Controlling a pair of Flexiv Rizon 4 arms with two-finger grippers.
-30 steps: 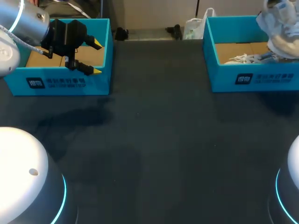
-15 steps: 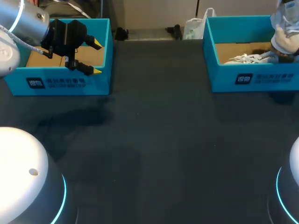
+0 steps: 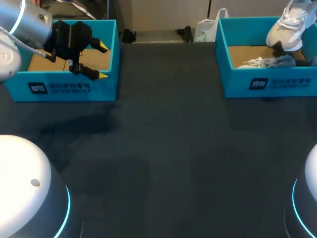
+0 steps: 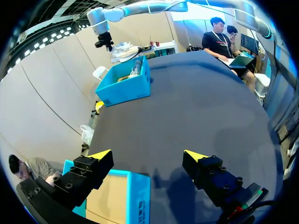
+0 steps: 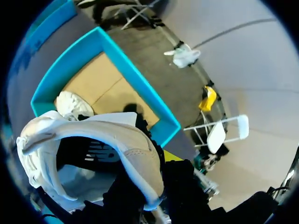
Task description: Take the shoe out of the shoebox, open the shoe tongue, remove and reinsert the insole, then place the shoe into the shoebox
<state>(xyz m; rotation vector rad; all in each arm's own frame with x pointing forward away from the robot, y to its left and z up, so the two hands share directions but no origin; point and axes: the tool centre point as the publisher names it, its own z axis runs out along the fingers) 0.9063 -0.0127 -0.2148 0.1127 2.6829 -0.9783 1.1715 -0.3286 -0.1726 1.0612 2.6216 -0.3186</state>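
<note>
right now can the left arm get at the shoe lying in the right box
Probably not: the left gripper is at the left shoebox, across the table from the lying shoe, with the lifted shoe hanging over it.

Dark, matte table (image 3: 168,148) spans the head view from side to side, its far edge running straight across the back. Even light from above leaves a soft, blurred shadow (image 3: 79,124) on the left half of the tabletop, and a few pale specks dot the surface. In the left wrist view the same table (image 4: 201,107) appears bluish grey, with a darker patch nearest the camera.
</note>
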